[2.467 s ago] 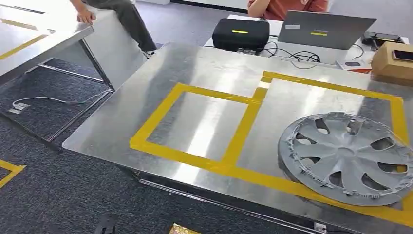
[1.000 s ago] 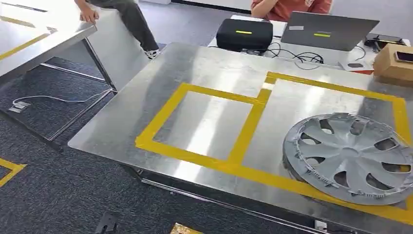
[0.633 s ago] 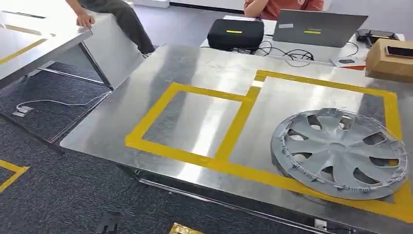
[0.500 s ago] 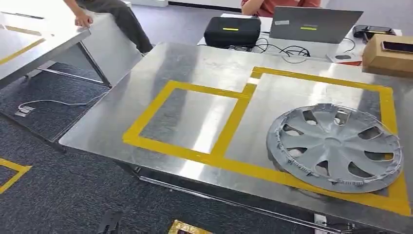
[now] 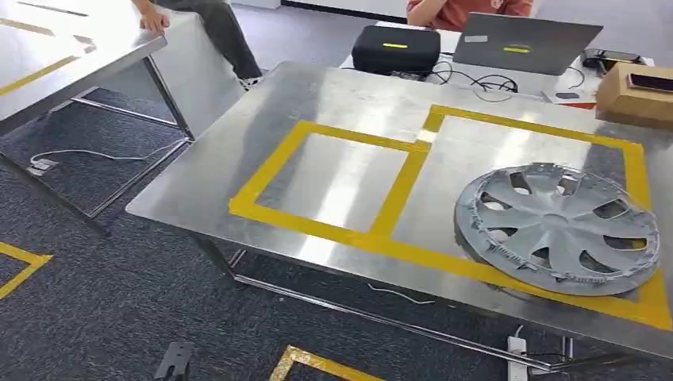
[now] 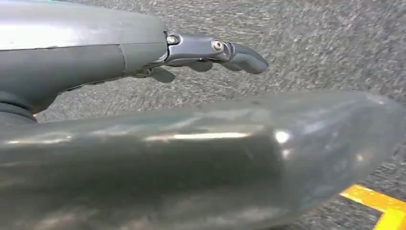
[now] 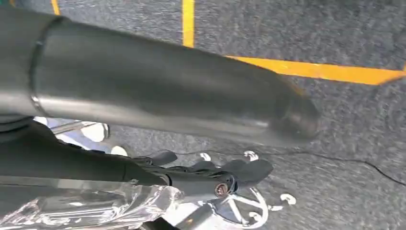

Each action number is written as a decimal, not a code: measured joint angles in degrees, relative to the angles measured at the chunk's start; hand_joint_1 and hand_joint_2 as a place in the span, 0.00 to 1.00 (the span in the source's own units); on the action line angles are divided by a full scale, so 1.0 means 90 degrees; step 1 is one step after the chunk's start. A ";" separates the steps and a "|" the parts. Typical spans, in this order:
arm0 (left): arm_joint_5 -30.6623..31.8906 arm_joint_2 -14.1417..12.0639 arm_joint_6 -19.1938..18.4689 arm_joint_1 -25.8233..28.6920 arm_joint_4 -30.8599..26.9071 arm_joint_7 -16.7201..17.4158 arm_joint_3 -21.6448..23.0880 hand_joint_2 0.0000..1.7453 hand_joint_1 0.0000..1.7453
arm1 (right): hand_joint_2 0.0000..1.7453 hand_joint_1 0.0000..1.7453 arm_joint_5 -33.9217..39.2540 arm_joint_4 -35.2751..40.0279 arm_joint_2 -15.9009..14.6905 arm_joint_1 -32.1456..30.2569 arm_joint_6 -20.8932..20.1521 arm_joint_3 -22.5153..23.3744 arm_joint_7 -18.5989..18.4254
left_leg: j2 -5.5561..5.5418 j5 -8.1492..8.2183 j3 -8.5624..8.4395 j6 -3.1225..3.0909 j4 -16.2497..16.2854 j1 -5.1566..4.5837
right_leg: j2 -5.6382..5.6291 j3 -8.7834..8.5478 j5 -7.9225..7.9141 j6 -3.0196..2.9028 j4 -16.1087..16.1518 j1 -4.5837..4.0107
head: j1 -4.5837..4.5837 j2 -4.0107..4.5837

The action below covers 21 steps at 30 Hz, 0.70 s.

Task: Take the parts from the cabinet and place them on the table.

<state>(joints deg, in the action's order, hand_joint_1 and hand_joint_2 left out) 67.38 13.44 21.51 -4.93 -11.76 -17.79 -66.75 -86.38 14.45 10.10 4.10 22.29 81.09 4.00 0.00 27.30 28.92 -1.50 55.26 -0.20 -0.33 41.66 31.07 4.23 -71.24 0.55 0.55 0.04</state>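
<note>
A grey plastic hubcap (image 5: 559, 230) lies flat on the steel table (image 5: 317, 95), inside the larger yellow-taped box at the right, with its near rim over the tape. The smaller taped box (image 5: 333, 182) to its left holds nothing. My left hand (image 6: 191, 153) hangs over grey carpet, its fingers (image 6: 215, 48) stretched out with nothing in them. In the right wrist view my right hand (image 7: 167, 96) also hangs low, fingers (image 7: 230, 177) extended and holding nothing, close to shiny metal by the floor.
Beyond the table's far edge are a laptop (image 5: 524, 44), a black case (image 5: 394, 49), cables and a cardboard box (image 5: 635, 91). A second steel table (image 5: 71, 48) stands at the left, a person's hand (image 5: 152, 20) on it. A power strip (image 5: 520, 357) lies under the table.
The whole picture has shifted: the camera has moved, and the table's near edge now sits higher, showing more floor. The hubcap keeps its place on the table.
</note>
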 joint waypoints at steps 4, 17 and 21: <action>-0.0007 -0.0002 0.0002 0.0003 0.0000 0.0000 -0.0005 0.00 0.00 | 0.00 0.00 0.0000 -0.0002 -0.0002 -0.0010 -0.0002 -0.0022 -0.0019 | -0.0001 -0.0149 0.0191 0.0014 0.0008 -0.0018 | 0.0000 -0.0455 -0.0056 -0.0022 0.0109 -0.0007 | 0.0000 -0.0002; -0.0046 0.0002 0.0007 -0.0005 0.0000 0.0000 -0.0007 0.00 0.00 | 0.00 0.00 0.0000 -0.0010 -0.0010 0.0059 -0.0010 -0.0053 -0.0007 | -0.0009 0.1028 0.1042 0.0396 0.2031 0.0031 | 0.0036 -0.0880 -0.0815 -0.0368 0.1662 -0.0008 | 0.0058 -0.0002; -0.0049 0.0000 0.0010 -0.0028 0.0000 0.0000 -0.0010 0.00 0.00 | 0.00 0.00 0.0000 -0.0022 -0.0010 0.0067 -0.0012 -0.0061 -0.0007 | -0.0008 0.0405 -0.0171 0.0402 0.0359 0.0067 | 0.0032 -0.0616 -0.1061 -0.0278 0.1656 0.0016 | 0.0061 0.0000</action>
<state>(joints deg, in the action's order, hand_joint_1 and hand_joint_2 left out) 66.95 13.44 21.59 -5.18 -11.76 -17.79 -66.84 -86.38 14.25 10.01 4.70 22.18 80.54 3.93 -0.07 30.95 27.38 2.12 58.49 0.41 -0.04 36.12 21.52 1.73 -56.33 0.70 1.09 0.04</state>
